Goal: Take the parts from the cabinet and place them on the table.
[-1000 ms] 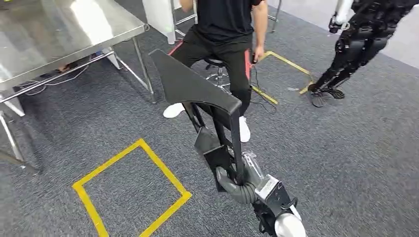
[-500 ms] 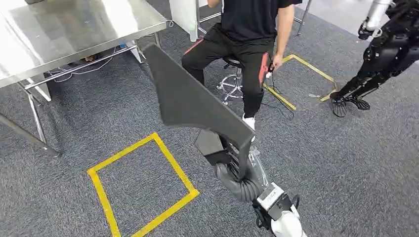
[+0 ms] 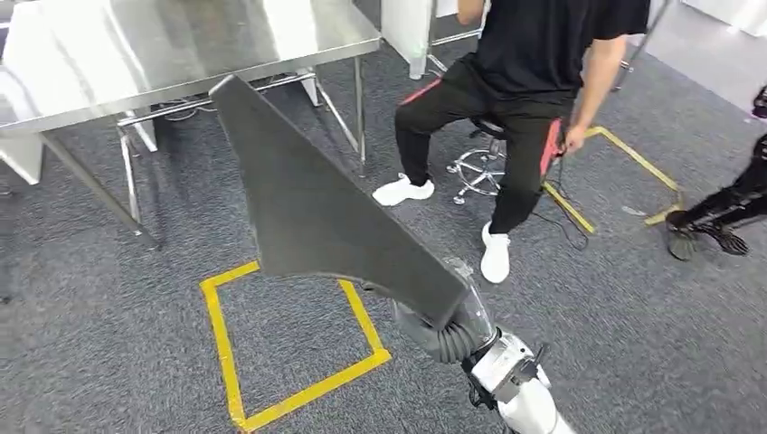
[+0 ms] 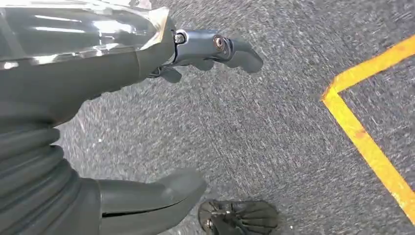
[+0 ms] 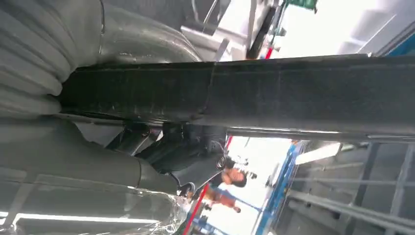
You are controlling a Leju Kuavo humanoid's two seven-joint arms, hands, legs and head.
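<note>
Carrying a large black triangular plastic panel (image 3: 317, 208), the right hand (image 3: 434, 330) grips its lower end, fingers clamped around the edge.

Compared with a moment ago the view has swung: the shiny steel table (image 3: 163, 45) now sits closer ahead, the seated person in black (image 3: 525, 81) further right, and the yellow tape square (image 3: 289, 348) further right too. The left hand (image 4: 147, 73) hangs over grey carpet, fingers apart, holding nothing.

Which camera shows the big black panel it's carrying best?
The head view: the black panel shows whole, held by the right hand. The right wrist view shows just its edge close up; the left wrist view faces carpet.
</note>
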